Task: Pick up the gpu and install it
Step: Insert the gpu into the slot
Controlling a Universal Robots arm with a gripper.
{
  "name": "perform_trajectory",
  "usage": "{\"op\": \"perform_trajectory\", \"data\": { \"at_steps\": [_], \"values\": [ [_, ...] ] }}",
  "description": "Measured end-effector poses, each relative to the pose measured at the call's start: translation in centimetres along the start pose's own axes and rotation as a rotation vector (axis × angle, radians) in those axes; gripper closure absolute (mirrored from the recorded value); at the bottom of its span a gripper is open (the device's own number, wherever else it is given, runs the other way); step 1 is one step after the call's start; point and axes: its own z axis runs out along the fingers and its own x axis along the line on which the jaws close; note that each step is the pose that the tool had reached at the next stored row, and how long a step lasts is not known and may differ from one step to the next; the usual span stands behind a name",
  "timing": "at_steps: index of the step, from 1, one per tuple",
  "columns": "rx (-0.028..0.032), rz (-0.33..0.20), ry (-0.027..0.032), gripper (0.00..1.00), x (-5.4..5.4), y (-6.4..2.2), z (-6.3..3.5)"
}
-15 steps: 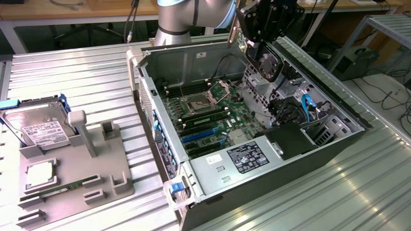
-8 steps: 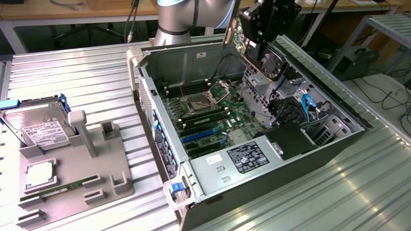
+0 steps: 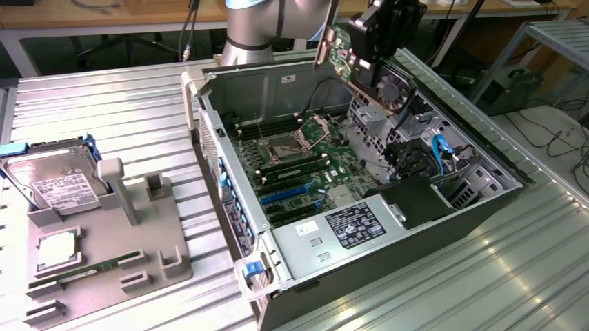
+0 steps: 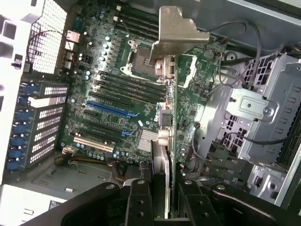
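The gpu [image 3: 392, 89] hangs in the air above the far side of the open computer case [image 3: 214, 103], its fan and green board showing in the exterior view. My gripper [image 3: 373, 52] is shut on its upper edge. In the wrist view the gpu [image 4: 170, 122] runs edge-on away from my gripper [image 4: 167, 190], with its silver bracket [image 4: 176, 33] at the far end. Below it lies the motherboard [image 4: 117, 80] with its blue slots [image 4: 110, 109]. The card hangs clear of the board.
A grey holder tray [image 3: 170, 265] at the exterior view's left carries a hard drive [image 3: 55, 183], a CPU [image 3: 55, 249] and a RAM stick [image 3: 87, 274]. Inside the case are the power supply [image 3: 354, 224], a metal drive cage [image 4: 263, 117] and loose cables [image 3: 440, 155].
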Motion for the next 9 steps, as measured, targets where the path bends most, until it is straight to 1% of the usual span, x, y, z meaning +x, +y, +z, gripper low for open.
{"op": "perform_trajectory", "data": {
  "at_steps": [1,3,5,9],
  "values": [
    [-0.0005,-0.023,-0.0018,0.73,0.0,0.0,0.01],
    [-0.0009,-0.049,-0.0038,0.73,0.01,0.0,0.01],
    [-0.0015,-0.087,-0.0066,0.73,0.01,0.0,0.01],
    [-0.0024,-0.142,-0.0107,0.73,0.01,0.0,0.02]
  ]
}}
